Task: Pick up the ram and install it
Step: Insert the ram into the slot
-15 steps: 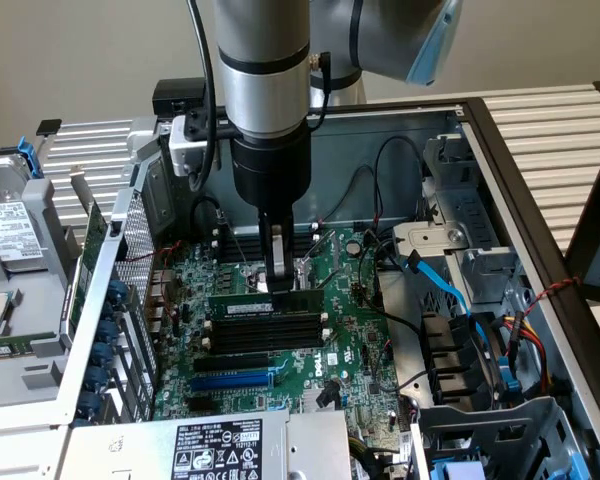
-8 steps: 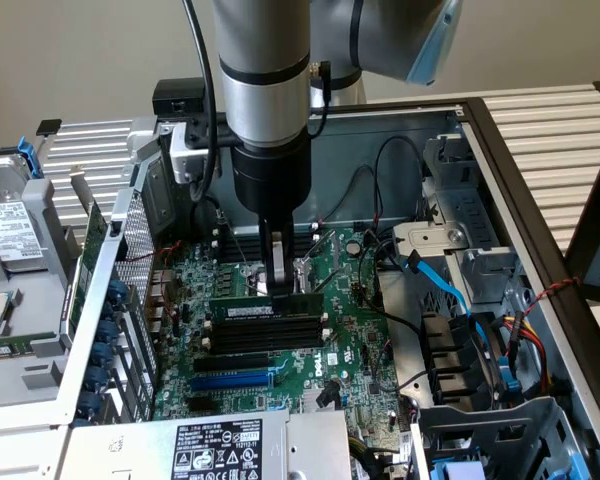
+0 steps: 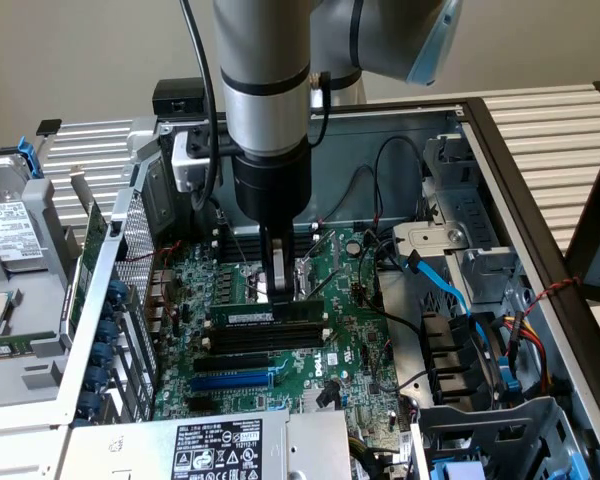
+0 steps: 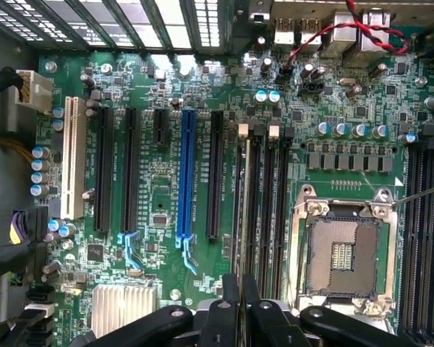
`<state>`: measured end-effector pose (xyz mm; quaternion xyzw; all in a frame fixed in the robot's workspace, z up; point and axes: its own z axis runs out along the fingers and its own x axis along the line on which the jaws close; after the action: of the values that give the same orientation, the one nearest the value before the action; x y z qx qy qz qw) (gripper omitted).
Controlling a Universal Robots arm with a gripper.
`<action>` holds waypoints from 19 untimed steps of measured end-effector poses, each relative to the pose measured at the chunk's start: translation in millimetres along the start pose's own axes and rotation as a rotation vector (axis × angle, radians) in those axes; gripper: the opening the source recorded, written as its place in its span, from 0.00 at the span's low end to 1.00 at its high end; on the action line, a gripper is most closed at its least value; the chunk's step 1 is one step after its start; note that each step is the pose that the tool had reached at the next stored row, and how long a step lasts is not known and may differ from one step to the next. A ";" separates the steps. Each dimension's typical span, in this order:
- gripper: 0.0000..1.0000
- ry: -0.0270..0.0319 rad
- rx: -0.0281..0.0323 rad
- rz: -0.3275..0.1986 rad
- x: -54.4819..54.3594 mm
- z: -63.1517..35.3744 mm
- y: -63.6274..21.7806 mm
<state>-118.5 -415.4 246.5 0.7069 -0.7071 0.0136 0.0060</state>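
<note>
Jaws are clenched on the top edge of the ram; ram upright directly beneath them; black memory slots just beside, on motherboard.

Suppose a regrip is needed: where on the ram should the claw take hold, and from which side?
Its long top edge, near mid-length, from straight above. The ram stands on edge by the black memory slots, leaving only that edge and its flat faces free; the claw pinches there.
</note>
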 end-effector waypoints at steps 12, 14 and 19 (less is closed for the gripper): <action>0.13 0.0067 0.0001 0.000 -4.1 5.6 2.2; 0.13 0.0068 0.0000 0.000 -4.2 7.8 2.7; 0.13 0.0076 -0.0001 0.000 -4.2 10.7 3.0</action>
<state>-121.3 -411.5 235.7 0.7069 -0.7071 0.0163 0.0088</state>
